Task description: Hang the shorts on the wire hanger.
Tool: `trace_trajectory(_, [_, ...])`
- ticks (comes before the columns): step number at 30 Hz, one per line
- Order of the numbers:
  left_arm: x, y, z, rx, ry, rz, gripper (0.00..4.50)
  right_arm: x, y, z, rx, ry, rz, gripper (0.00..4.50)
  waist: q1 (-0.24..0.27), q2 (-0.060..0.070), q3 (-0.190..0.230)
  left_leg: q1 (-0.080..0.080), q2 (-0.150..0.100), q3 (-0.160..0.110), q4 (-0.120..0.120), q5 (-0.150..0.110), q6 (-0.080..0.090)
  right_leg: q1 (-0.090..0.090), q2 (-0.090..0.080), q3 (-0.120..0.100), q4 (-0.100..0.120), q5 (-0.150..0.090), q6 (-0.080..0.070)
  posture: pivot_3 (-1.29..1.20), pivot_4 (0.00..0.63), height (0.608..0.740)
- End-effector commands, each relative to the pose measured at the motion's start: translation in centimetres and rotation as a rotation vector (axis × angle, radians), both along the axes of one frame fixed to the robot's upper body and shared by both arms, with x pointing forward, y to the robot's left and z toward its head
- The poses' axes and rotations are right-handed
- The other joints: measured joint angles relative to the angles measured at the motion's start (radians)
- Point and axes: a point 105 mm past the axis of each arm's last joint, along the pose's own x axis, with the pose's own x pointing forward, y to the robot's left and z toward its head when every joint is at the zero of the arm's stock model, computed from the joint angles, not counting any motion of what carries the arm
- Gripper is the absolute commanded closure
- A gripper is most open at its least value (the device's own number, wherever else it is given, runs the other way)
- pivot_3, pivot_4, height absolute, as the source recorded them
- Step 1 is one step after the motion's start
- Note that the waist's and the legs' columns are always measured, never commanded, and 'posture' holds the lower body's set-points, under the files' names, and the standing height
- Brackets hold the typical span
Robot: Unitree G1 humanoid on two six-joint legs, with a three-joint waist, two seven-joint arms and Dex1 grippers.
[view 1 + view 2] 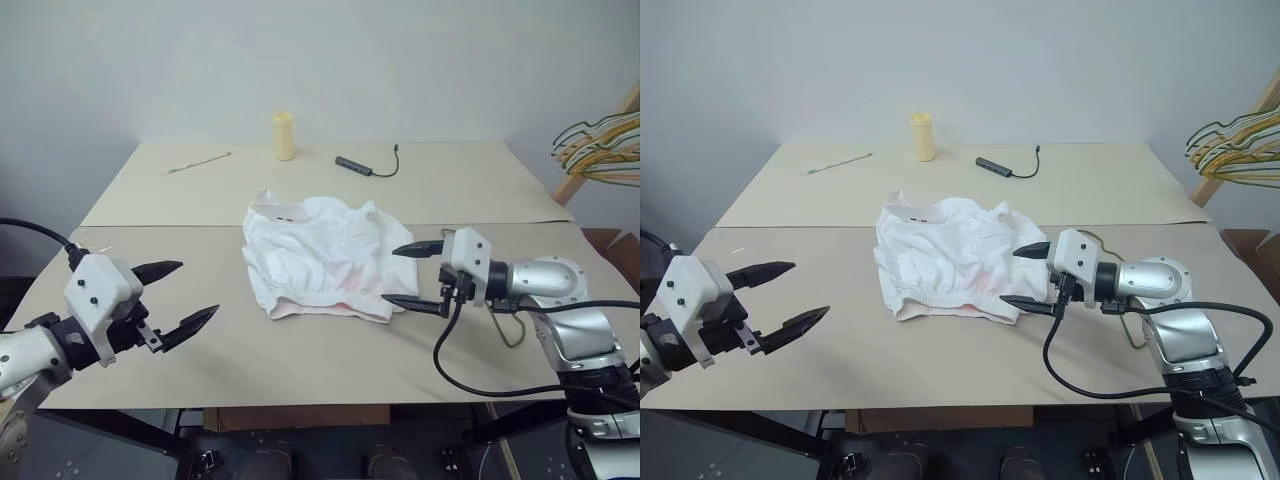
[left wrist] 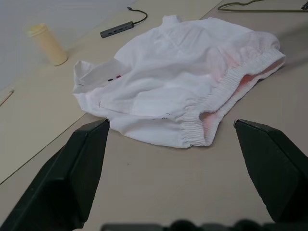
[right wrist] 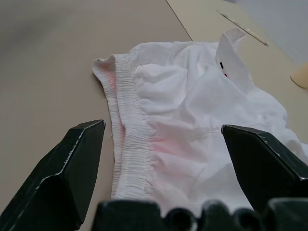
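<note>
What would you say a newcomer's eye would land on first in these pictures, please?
Most likely the shorts, a crumpled white heap in the middle of the tan table. Next come the two grippers flanking them, jaws wide: the right gripper right at the shorts' edge, the left gripper farther off. A bunch of coloured hangers hangs beyond the table's far right corner.

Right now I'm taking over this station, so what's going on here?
A two-armed robot is about to handle the shorts, which lie crumpled on the table. Its right gripper is open at their edge, by the waistband; the left gripper hovers open, well clear. Nothing is gripped. The wire hanger lies behind the right arm.
</note>
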Motion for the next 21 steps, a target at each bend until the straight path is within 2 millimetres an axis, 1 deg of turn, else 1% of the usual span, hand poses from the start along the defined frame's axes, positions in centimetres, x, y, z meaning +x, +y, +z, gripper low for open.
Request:
trace_trajectory(1, [-0.1, 0.1, 1.1, 0.011, -0.059, 0.015, 0.00, 0.0, 0.5, 1.0, 0.003, -0.049, 0.035, 0.01, 0.001, 0.000, 0.000, 0.000, 0.000, 0.000, 0.000, 0.000, 0.000, 0.000, 0.000, 0.000, 0.000, 0.000, 0.000, 0.18, 0.040, 0.740])
trace_trajectory(4, [0.0, 0.1, 1.4, -0.016, -0.065, 0.022, 0.00, 0.0, 0.5, 1.0, 0.002, -0.049, 0.037, 0.01, 0.003, 0.000, 0.000, 0.000, 0.000, 0.000, 0.000, 0.000, 0.000, 0.000, 0.000, 0.000, 0.000, 0.000, 0.000, 0.18, 0.040, 0.740])
trace_trajectory(11, [0.1, -0.2, 1.1, 0.005, -0.053, 0.010, 0.00, -0.2, 0.5, 0.9, -0.005, -0.050, 0.035, 0.01, 0.007, 0.000, 0.000, 0.000, 0.000, 0.000, 0.000, 0.000, 0.000, 0.000, 0.000, 0.000, 0.000, 0.000, 0.000, 0.16, 0.041, 0.740])
trace_trajectory(14, [0.3, -0.6, 1.1, 0.003, -0.055, -0.007, 0.00, -0.4, 0.8, 0.5, -0.042, -0.060, 0.033, 0.01, 0.010, 0.000, 0.000, 0.000, 0.000, 0.000, 0.000, 0.000, 0.000, 0.000, 0.000, 0.000, 0.000, 0.000, 0.000, 0.16, 0.044, 0.740])
trace_trajectory(16, [0.4, -0.7, 1.3, -0.004, -0.063, -0.016, 0.00, -0.7, 1.3, -0.2, -0.100, -0.061, 0.029, 0.01, 0.011, 0.000, 0.000, 0.000, 0.000, 0.001, 0.000, 0.000, 0.000, 0.000, 0.000, 0.000, 0.000, 0.000, 0.000, 0.15, 0.042, 0.740])
trace_trajectory(19, [0.5, -0.8, 1.4, -0.017, -0.069, -0.015, 0.00, -1.8, 2.5, -2.1, -0.246, -0.066, 0.092, 0.01, 0.010, 0.000, 0.001, 0.000, 0.000, 0.001, 0.000, 0.000, 0.000, 0.000, 0.000, 0.000, 0.000, 0.000, 0.000, 0.14, 0.054, 0.740])
trace_trajectory(21, [0.4, -0.9, 1.2, -0.020, -0.063, -0.015, 0.00, -1.9, 2.7, -3.3, -0.308, -0.049, 0.088, 0.01, 0.008, 0.000, 0.002, -0.001, 0.000, 0.001, 0.000, 0.000, 0.000, 0.000, 0.000, 0.000, -0.001, 0.000, 0.000, 0.13, 0.063, 0.740])
